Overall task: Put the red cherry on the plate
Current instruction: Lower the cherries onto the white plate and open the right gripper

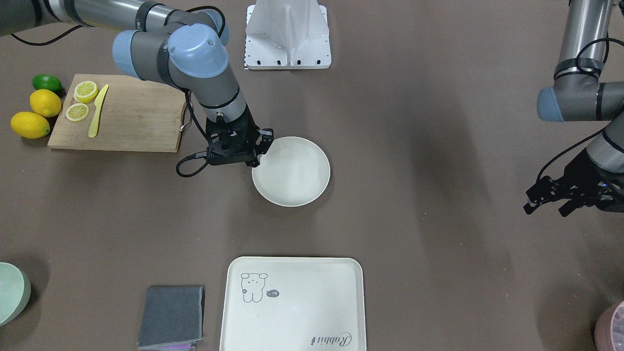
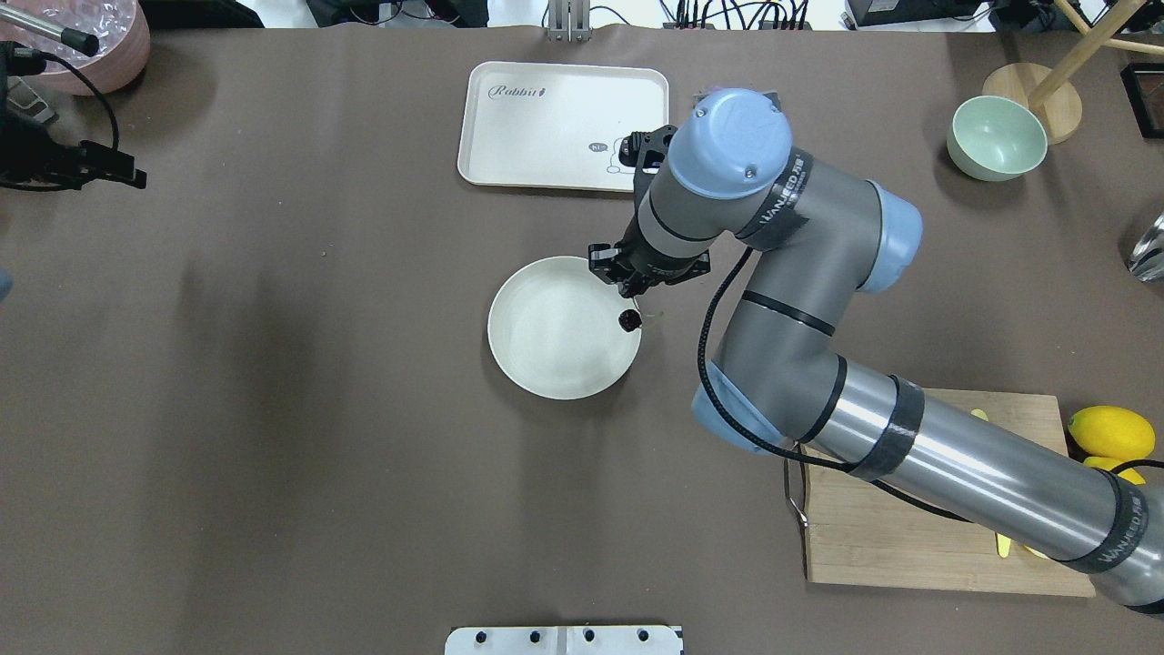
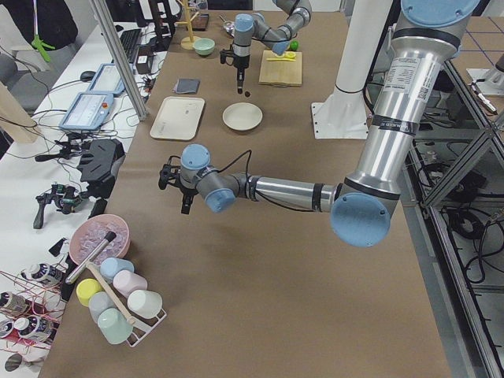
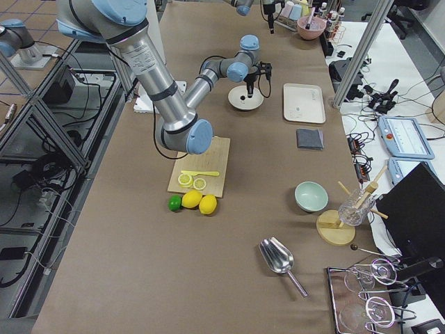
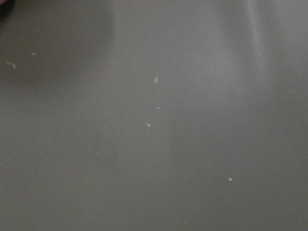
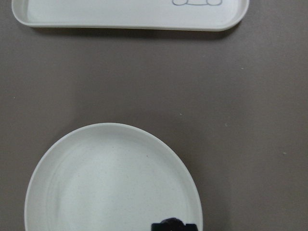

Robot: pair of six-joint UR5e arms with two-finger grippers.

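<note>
Overhead, we saw the right gripper above the plate in the middle of the table. Its fingers were clamped on the red cherry, which dangled just under the tips. It was over the plate rim on the robot's right side. The front-facing view hid the cherry behind the gripper body. The right wrist view gave only a dark lump at its bottom edge over that rim. It also showed the bear tray toward the table's far edge. Only the side views showed height, with the gripper tips well above the plate. The left gripper hung near the table's left end, fingers spread. Its wrist view showed just table surface.
</note>
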